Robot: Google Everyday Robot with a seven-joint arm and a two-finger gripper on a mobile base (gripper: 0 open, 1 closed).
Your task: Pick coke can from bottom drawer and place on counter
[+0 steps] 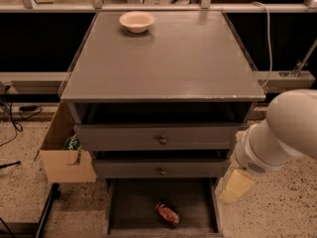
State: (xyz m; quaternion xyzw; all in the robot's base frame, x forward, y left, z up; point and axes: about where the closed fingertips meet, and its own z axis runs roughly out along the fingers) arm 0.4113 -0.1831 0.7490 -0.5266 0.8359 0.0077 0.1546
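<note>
The coke can (167, 214) is red and lies on its side in the open bottom drawer (129, 205), right of the drawer's middle and near its front. The grey counter (168, 58) is the cabinet's flat top. My white arm (285, 135) comes in from the right. My gripper (237, 186) is cream-coloured and hangs beside the cabinet's right edge, level with the middle drawer. It is above and to the right of the can, outside the drawer, and holds nothing that I can see.
A cream bowl (136, 21) sits at the back left of the counter. Two knobbed drawers (161, 139) above the bottom one stand slightly open. An open cardboard box (67, 157) stands left of the cabinet. A cable (269, 38) hangs at the right rear.
</note>
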